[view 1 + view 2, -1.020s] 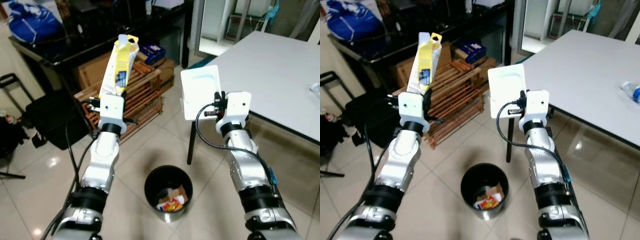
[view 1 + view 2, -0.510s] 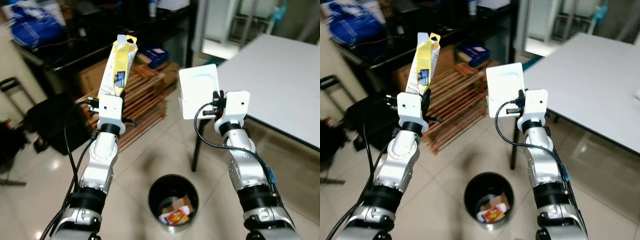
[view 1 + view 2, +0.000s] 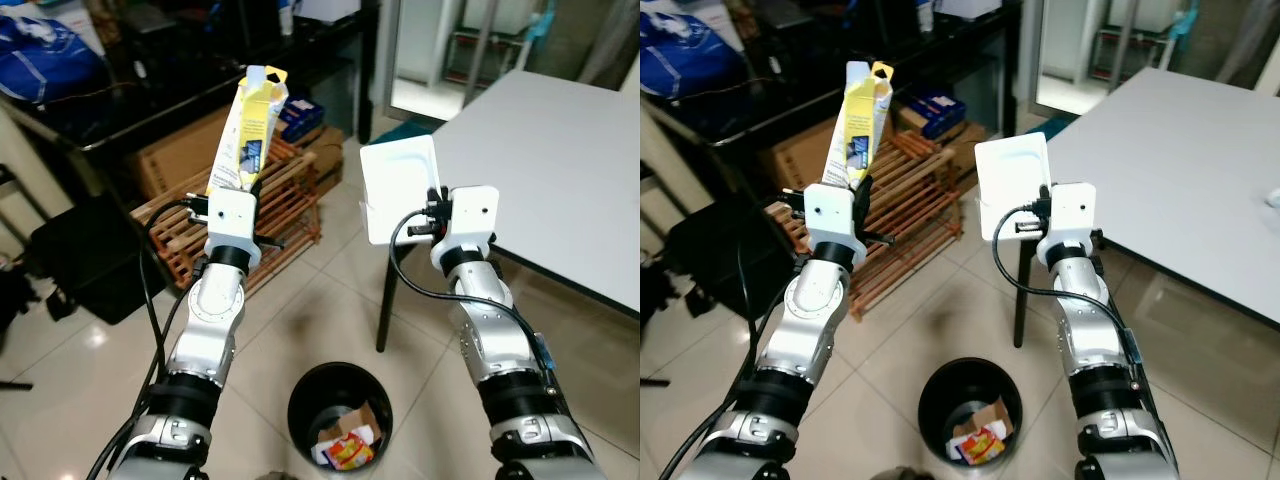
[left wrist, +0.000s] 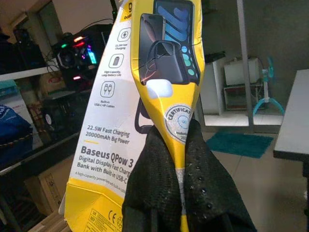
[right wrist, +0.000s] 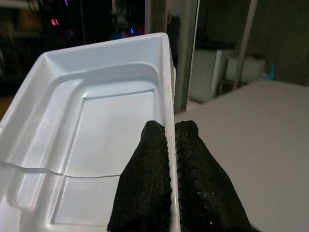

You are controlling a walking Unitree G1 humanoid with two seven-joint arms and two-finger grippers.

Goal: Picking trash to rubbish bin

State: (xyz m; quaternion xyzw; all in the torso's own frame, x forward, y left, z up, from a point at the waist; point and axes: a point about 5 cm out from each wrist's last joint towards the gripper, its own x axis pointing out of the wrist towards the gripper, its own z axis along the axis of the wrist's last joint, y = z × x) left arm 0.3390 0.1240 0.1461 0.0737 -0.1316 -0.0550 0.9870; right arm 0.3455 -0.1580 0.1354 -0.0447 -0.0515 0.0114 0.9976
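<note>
My left gripper (image 3: 238, 182) is raised and shut on a flattened yellow and white power bank box (image 3: 246, 128), which stands upright above it; the same yellow box (image 4: 145, 92) is pinched between the black fingers (image 4: 203, 188). My right gripper (image 3: 432, 200) is raised at the same height and shut on the rim of a white plastic tray (image 3: 398, 188), seen close as the white tray (image 5: 96, 125). A black round rubbish bin (image 3: 340, 412) stands on the tiled floor below and between both arms, with cardboard and a red-yellow wrapper inside.
A grey table (image 3: 560, 160) stands at the right, one dark leg (image 3: 384, 300) near the bin. A wooden slatted rack (image 3: 280, 190) and cardboard boxes lie behind the left arm, under a dark shelf. A black bag (image 3: 70, 250) sits at the left.
The camera has shifted, so the bin now sits lower in view. Both grippers keep their hold on the box and the tray at about the same height.
</note>
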